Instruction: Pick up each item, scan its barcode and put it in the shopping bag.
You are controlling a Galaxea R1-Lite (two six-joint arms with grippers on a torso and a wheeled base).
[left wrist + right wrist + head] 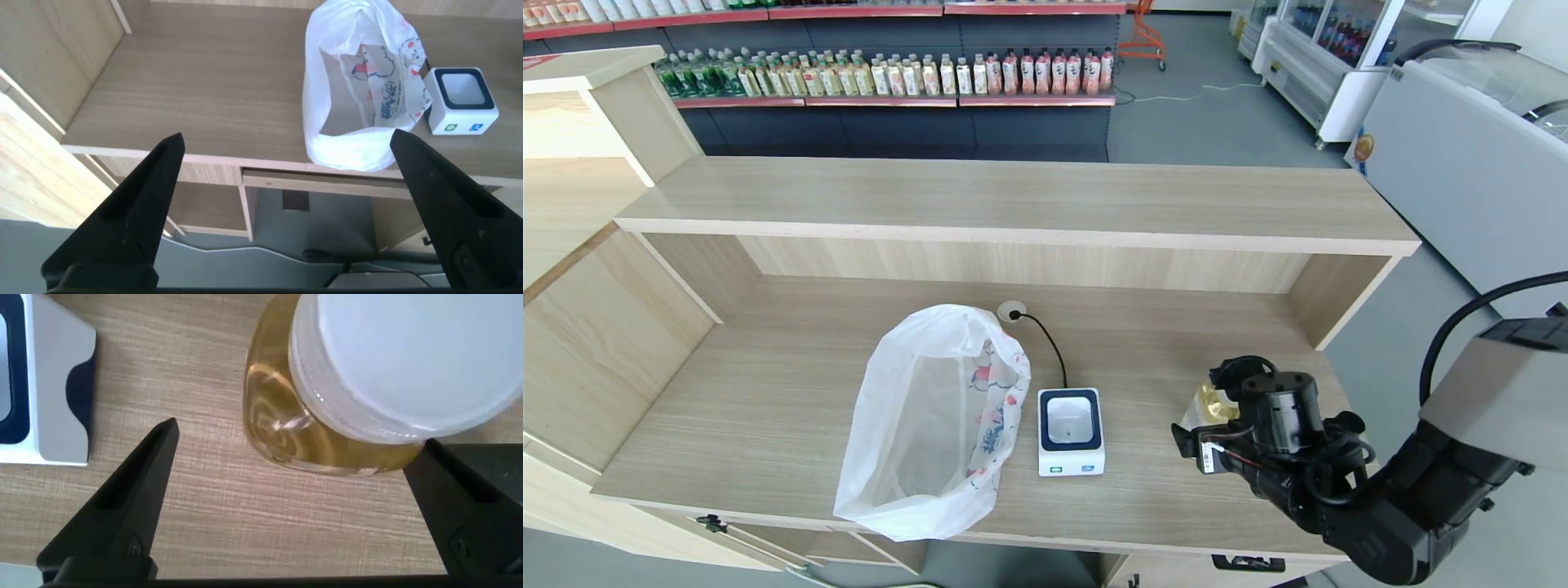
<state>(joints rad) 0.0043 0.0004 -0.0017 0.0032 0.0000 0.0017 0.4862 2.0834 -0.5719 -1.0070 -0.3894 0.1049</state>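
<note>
A bottle of golden liquid with a white cap (400, 359) stands upright on the wooden counter (768, 408), right of the scanner (1071, 430). My right gripper (294, 510) hangs open just above it, one finger on each side, touching nothing. In the head view the right wrist (1282, 425) covers most of the bottle (1207, 404). A white shopping bag (931, 425) lies open-mouthed left of the scanner, with a print on its side. My left gripper (286, 220) is open and empty, held off the counter's front edge with the bag (359, 82) ahead of it.
A black cable (1045, 343) runs from the scanner to a grommet at the back. A raised shelf (1013, 204) and side walls enclose the counter. Store shelves of drinks and chest freezers (1462, 147) stand beyond.
</note>
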